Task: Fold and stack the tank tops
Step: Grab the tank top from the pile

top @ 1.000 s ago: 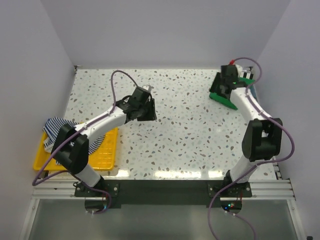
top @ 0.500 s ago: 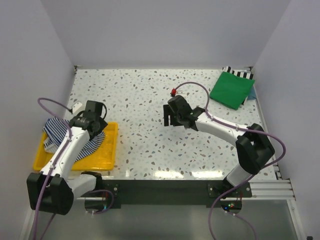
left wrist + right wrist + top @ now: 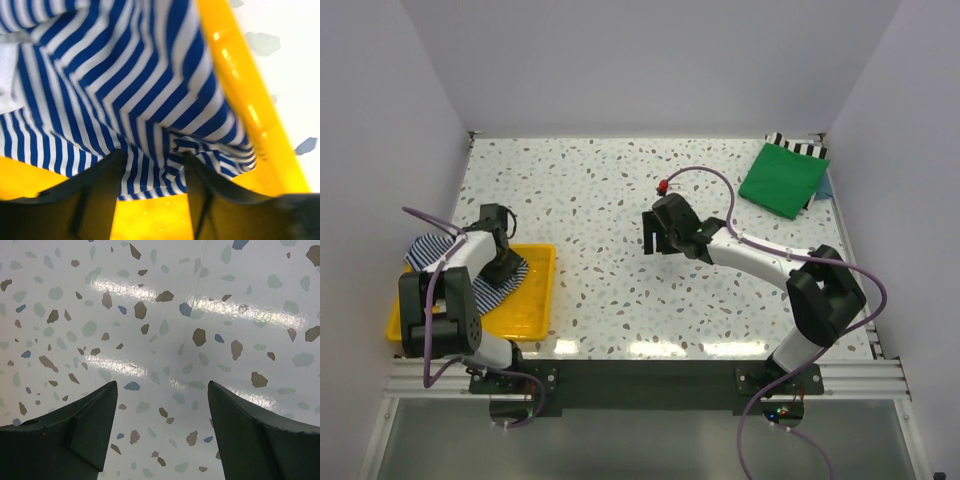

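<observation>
The green tank top [image 3: 783, 180] is lying folded flat on the desk [image 3: 600, 190] at two o'clock. The navy-and-white striped tank top [image 3: 428, 256] is sitting crumpled in the yellow tray [image 3: 540, 295] at eight o'clock, draping over its rim.

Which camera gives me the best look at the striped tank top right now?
Left wrist: the striped tank top fills it, lying in the yellow tray. Top external shows it small, partly under the left arm. Right wrist shows only table.
</observation>
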Controlling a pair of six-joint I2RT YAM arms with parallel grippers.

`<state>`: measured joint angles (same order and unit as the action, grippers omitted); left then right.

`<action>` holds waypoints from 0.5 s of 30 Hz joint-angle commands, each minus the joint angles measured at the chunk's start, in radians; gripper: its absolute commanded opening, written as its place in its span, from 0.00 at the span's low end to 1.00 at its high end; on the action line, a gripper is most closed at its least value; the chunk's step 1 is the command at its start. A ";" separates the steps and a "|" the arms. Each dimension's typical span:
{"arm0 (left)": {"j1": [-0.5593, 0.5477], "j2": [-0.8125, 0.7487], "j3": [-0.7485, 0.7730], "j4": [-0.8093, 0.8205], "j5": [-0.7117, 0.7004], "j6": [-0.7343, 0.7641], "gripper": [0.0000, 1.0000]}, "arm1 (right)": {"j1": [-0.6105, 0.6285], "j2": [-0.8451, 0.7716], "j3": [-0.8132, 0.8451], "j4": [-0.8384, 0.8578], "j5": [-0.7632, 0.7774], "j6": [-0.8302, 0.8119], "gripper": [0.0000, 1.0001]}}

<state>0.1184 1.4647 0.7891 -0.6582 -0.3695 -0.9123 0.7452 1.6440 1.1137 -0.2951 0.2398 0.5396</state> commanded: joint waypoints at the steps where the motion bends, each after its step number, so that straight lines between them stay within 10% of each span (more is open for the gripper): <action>1: 0.036 0.078 0.006 0.092 0.055 0.035 0.51 | 0.005 0.000 -0.005 0.040 -0.002 0.008 0.76; 8: 0.063 -0.047 0.065 0.025 0.012 0.079 0.00 | 0.005 -0.003 0.009 0.036 -0.028 0.007 0.71; 15: 0.058 -0.297 0.378 -0.011 0.078 0.188 0.00 | 0.006 -0.010 0.084 -0.012 -0.034 -0.015 0.71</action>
<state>0.1703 1.2972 1.0084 -0.7227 -0.3161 -0.7967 0.7460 1.6447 1.1255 -0.3000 0.2134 0.5373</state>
